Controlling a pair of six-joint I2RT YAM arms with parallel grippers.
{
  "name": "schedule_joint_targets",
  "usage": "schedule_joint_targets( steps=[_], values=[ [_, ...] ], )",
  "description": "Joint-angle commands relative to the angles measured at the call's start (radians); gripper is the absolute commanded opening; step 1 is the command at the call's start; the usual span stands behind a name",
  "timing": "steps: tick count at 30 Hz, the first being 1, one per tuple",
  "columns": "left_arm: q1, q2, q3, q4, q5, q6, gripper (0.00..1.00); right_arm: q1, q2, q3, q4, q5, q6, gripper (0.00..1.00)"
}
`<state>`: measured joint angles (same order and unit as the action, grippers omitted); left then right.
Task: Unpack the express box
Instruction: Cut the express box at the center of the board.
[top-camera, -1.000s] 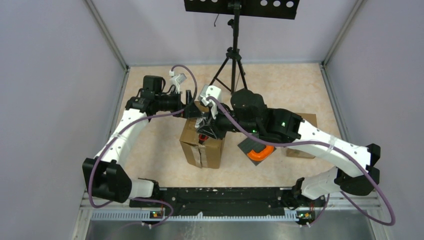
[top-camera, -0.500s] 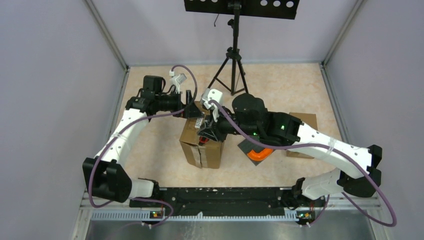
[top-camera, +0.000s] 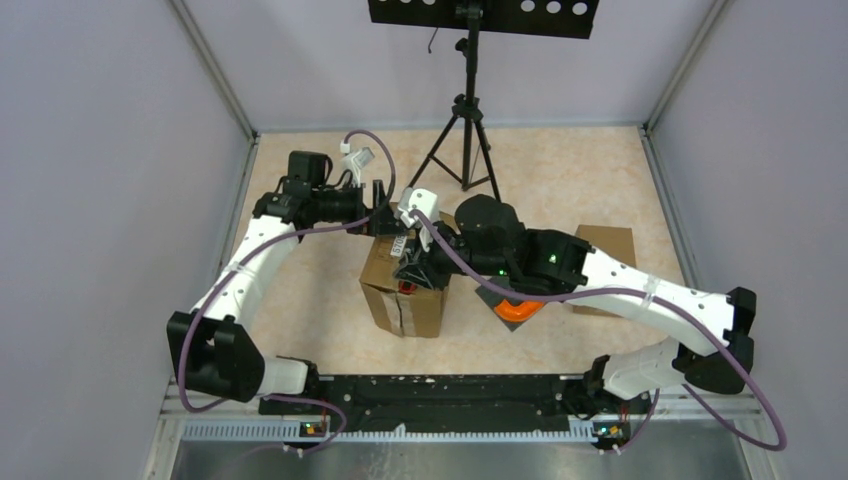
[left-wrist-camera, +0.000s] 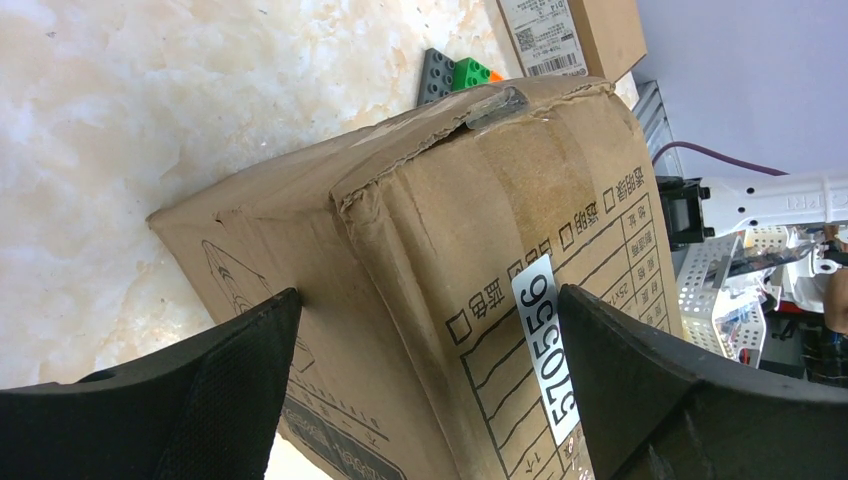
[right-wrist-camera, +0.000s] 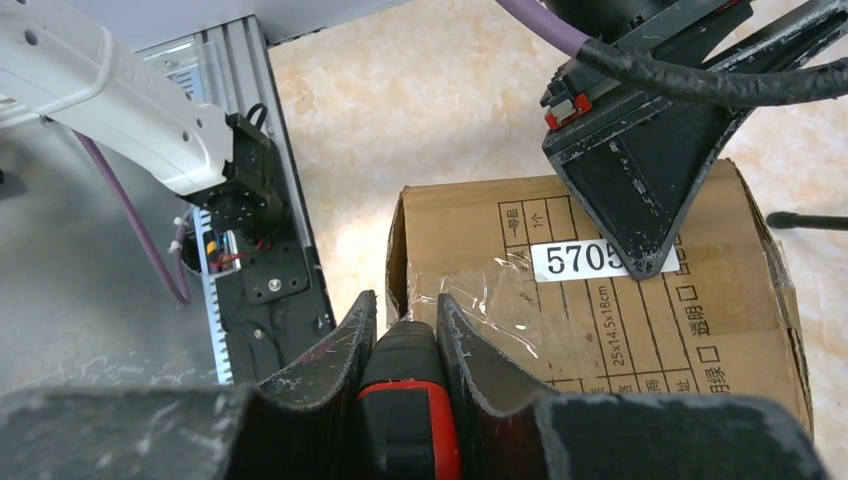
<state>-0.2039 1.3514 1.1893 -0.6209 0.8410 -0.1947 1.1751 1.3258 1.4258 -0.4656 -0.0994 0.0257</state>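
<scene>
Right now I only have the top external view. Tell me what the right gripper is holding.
Observer: The right gripper is shut on a black-and-red tool, its tip near the taped edge of the box.
Operator: Report the left gripper.
Observer: The left gripper is open, straddling the box's corner; contact unclear.
Operator: Read the white sticker.
Observer: The white sticker reads 570556.

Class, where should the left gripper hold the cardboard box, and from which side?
Grip the box across its far end, from the far left: the open left gripper brackets that end, flat sides suit a pinch, taped top stays free.
</scene>
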Motion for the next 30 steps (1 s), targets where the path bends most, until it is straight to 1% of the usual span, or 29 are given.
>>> schedule_joint_targets(
  steps=[1, 6, 14, 20, 25, 30],
  values=[
    [0.0, 0.019, -0.004, 0.01, -0.013, 0.019, 0.98, -0.005, 0.018, -0.002, -0.03, -0.018, -0.012, 0.0],
    [0.0, 0.034, 0.003, -0.008, -0.034, 0.038, 0.98, -0.004, 0.016, 0.035, -0.065, 0.013, -0.021, 0.0],
    [0.006, 0.067, 0.013, -0.047, -0.073, 0.078, 0.98, 0.021, -0.014, 0.133, -0.125, 0.061, -0.087, 0.0],
    [0.006, 0.068, 0.012, -0.049, -0.071, 0.084, 0.98, 0.029, -0.014, 0.132, -0.15, 0.083, -0.103, 0.0],
    [0.006, 0.064, 0.01, -0.047, -0.064, 0.08, 0.98, 0.03, 0.005, 0.076, -0.087, 0.029, -0.056, 0.0],
    [0.006, 0.06, 0.001, -0.043, -0.061, 0.073, 0.98, 0.029, 0.014, 0.037, 0.004, 0.059, -0.005, 0.0]
  ],
)
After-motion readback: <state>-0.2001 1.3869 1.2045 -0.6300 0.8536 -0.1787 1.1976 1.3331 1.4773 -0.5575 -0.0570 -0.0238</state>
